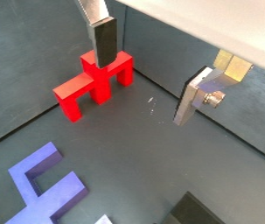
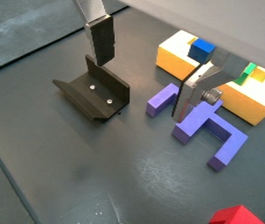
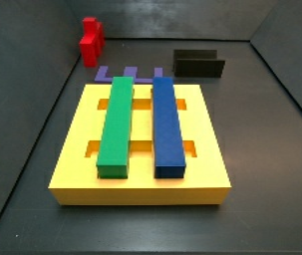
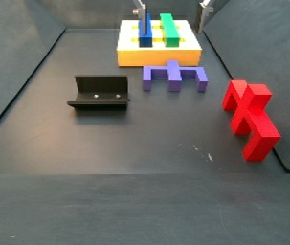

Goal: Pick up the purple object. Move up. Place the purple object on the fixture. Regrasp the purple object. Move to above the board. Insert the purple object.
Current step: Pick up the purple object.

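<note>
The first step, picking up, is not yet done: the purple object (image 4: 174, 74) lies flat on the surface, just beside the board (image 3: 74, 149) toward the far edge, touched by nothing. The gripper (image 2: 146, 70) hangs above with jaws wide and empty. Next it must descend over the block and close. The fixture (image 4: 100, 92) holds nothing.

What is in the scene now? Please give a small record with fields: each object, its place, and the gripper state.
purple object: flat on the floor, between the board and the red block, not held
fixture: on the floor, nothing in it
board: carries green bar and blue bar
red block: on the floor
gripper: above the floor, open, holds nothing
</note>
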You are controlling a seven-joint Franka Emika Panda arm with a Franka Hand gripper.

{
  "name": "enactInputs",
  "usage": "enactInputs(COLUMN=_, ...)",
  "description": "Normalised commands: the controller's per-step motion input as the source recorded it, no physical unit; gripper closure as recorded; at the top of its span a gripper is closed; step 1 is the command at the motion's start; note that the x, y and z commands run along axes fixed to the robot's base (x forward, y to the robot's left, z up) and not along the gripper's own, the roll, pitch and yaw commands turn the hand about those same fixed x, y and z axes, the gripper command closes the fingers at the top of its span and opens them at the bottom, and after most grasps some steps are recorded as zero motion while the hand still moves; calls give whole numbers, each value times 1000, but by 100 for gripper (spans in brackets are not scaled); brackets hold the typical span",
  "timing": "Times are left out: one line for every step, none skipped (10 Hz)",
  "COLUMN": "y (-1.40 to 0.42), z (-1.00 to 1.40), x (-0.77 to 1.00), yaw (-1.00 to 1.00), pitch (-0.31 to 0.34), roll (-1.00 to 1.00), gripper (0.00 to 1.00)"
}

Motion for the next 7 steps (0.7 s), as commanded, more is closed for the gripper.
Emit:
enactInputs(y=0, z=-63, x=-37, yaw=-134, pitch=0, roll=0, gripper=0)
enactInputs(y=-243, z=-43, x=-94, yaw=-140, pitch=-23, roll=0, gripper=0)
enactInputs(y=-1000, z=-254, x=0, yaw=11, pitch=-43, roll=110, gripper=0)
enactInputs(y=-1000, z=-674, x=-34, yaw=3, pitch=-134, roll=39, gripper=0)
enactInputs(y=-1000, z=-763, x=-86, yaw=0, pitch=-113, roll=34, gripper=0)
enactInputs(y=-1000, z=-851, x=-63, yaw=0, pitch=-130, roll=51, gripper=0)
enactInputs(y=-929, z=-843, x=-129, yaw=0, pitch=-194, roll=60, gripper=0)
